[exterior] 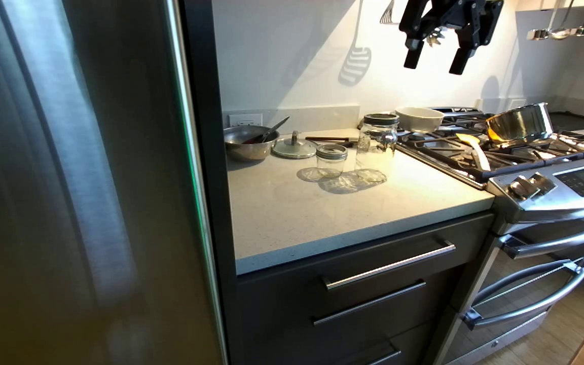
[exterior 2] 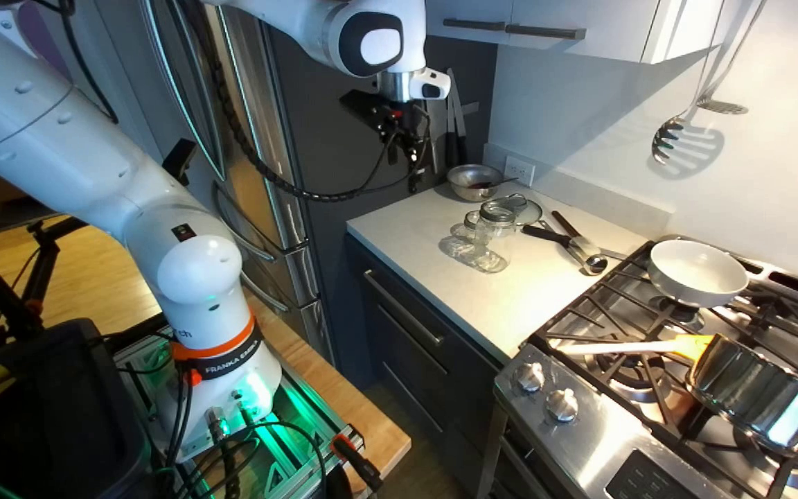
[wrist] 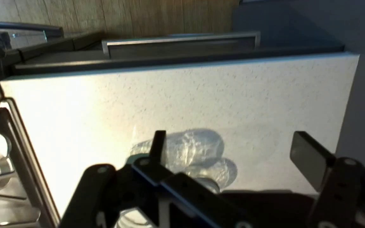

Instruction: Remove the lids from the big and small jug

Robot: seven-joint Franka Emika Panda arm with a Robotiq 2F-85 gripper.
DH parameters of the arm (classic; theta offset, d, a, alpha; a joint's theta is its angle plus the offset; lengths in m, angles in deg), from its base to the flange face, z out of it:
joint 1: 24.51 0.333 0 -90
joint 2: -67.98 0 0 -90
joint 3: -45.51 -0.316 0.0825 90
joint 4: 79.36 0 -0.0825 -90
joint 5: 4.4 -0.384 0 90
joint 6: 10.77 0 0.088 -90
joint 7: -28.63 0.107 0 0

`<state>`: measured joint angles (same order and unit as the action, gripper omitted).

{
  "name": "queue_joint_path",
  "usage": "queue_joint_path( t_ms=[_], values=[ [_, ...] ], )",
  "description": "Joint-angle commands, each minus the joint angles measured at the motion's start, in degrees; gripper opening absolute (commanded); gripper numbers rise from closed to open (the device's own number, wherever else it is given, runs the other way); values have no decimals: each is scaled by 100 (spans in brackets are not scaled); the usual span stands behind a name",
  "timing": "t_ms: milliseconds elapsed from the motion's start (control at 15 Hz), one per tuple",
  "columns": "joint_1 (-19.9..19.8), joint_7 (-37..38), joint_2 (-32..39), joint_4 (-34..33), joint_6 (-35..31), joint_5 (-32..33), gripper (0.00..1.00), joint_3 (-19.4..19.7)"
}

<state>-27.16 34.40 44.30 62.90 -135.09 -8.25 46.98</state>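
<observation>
The big jug [exterior: 375, 149] is a tall clear glass jar standing upright on the counter, with a dark-rimmed lid [exterior: 380, 119] on top. The small jug [exterior: 331, 165] is a short glass jar just beside it, with a grey metal-rimmed lid [exterior: 331, 151] on top. In an exterior view the big jug [exterior 2: 497, 239] partly hides the small jug [exterior 2: 472, 220]. My gripper [exterior: 435, 61] is open and empty, high above the counter and touching neither jug. In the wrist view my gripper [wrist: 230, 145] has its fingers wide apart; one finger hides most of both jugs, leaving the small jug's rim [wrist: 210, 183].
A metal bowl [exterior 2: 474, 181], a glass pot lid [exterior: 294, 147] and utensils [exterior 2: 572, 242] lie on the counter behind the jugs. The stove [exterior: 515, 152] holds a white bowl [exterior 2: 697, 270] and a tilted steel pot [exterior 2: 763, 395]. The tall fridge [exterior: 94, 203] borders the counter.
</observation>
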Motion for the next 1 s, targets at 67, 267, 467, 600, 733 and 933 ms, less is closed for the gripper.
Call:
queue_joint_path(
  t_ms=[67, 267, 467, 600, 733, 933],
  values=[
    [-373, 1046, 1073, -669, -960, 711, 100, -227],
    [-202, 731, 993, -629, -704, 448, 100, -61],
    [-163, 530, 1385, -949, -488, 261, 100, -10],
    [-154, 521, 1437, -1008, -451, 253, 100, -7],
    [-148, 519, 1437, -1022, -440, 252, 100, -7],
    [-212, 689, 1464, -1018, -483, 391, 100, 6]
  ],
)
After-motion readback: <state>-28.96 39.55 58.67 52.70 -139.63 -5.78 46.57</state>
